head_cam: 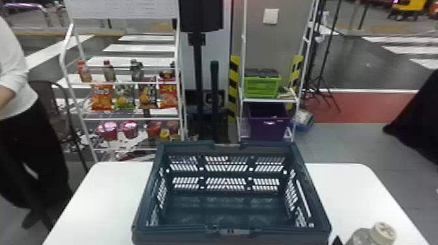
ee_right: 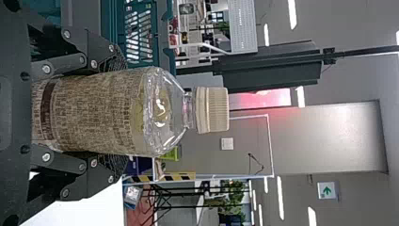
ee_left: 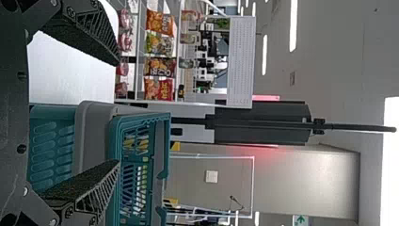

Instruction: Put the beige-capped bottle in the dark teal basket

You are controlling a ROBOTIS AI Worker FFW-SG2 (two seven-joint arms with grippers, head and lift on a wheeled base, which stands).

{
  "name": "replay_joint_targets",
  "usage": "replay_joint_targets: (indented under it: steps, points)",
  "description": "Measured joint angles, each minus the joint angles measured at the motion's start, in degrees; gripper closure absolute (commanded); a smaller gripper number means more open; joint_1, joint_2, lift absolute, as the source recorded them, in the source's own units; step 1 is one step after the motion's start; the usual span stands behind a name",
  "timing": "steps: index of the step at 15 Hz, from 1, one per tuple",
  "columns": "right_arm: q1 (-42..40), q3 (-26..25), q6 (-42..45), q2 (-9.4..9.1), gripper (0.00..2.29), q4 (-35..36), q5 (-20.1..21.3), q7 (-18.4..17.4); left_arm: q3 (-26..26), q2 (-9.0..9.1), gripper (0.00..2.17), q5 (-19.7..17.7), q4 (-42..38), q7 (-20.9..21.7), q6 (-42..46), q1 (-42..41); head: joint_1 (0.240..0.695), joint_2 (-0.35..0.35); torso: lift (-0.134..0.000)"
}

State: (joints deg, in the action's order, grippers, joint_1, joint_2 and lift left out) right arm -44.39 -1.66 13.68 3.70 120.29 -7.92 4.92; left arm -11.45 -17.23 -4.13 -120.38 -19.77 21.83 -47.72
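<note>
In the head view my right gripper shows as a small dark piece at the bottom edge, beside the bottle with its beige cap, right of the basket. The dark teal basket stands on the white table. The right wrist view has my right gripper shut on the clear, labelled bottle, one finger on each side, the cap beyond the fingertips. In the left wrist view my left gripper is open with nothing between its fingers, near the basket.
The white table extends left and right of the basket. Behind it stand a snack rack and a shelf with a green crate and a purple bin. A person stands at the far left.
</note>
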Motion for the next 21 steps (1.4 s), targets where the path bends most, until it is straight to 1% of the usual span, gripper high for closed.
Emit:
replay_joint_targets:
  steps: [10, 12, 14, 15, 17, 18, 19, 21]
  points:
    - [-0.3, -0.2, 0.1, -0.07, 2.23, 0.4, 0.1, 0.1, -0.3, 0.0, 0.15, 0.1, 0.2, 0.0, 0.0, 0.1, 0.499, 0.0, 0.0]
    - [-0.3, -0.8, 1.1, -0.04, 2.23, 0.4, -0.5, 1.2, -0.3, -0.02, 0.15, 0.1, 0.2, 0.0, 0.0, 0.1, 0.499, 0.0, 0.0]
    - [0.0, -2.2, 0.7, 0.12, 2.23, 2.0, -0.7, 2.6, -0.3, -0.08, 0.15, 0.1, 0.2, 0.0, 0.0, 0.1, 0.499, 0.0, 0.0]
    - [0.6, -3.1, -1.2, 0.37, 2.23, 3.4, -0.8, 3.3, -0.3, -0.09, 0.15, 0.1, 0.3, 0.0, 0.0, 0.1, 0.499, 0.0, 0.0]
    - [3.0, -5.8, -10.2, 0.88, 2.23, 6.5, -0.9, 7.5, -0.3, -0.14, 0.15, 0.1, 0.3, 0.1, 0.0, 0.0, 0.499, 0.0, 0.0]
    - [5.0, -7.3, -16.7, 1.04, 2.23, 8.1, -1.0, 10.1, -0.3, -0.19, 0.15, 0.1, 0.3, 0.1, 0.0, -0.1, 0.499, 0.0, 0.0]
    - [7.4, -8.4, -23.6, 1.55, 2.23, 9.5, -1.0, 11.7, -0.3, -0.25, 0.15, 0.1, 0.2, 0.1, 0.1, -0.2, 0.499, 0.0, 0.0]
    - [12.4, -9.0, -34.7, 3.26, 2.23, 12.3, -1.0, 12.3, -0.3, -0.34, 0.15, 0.1, 0.2, 0.1, 0.3, -0.4, 0.499, 0.0, 0.0]
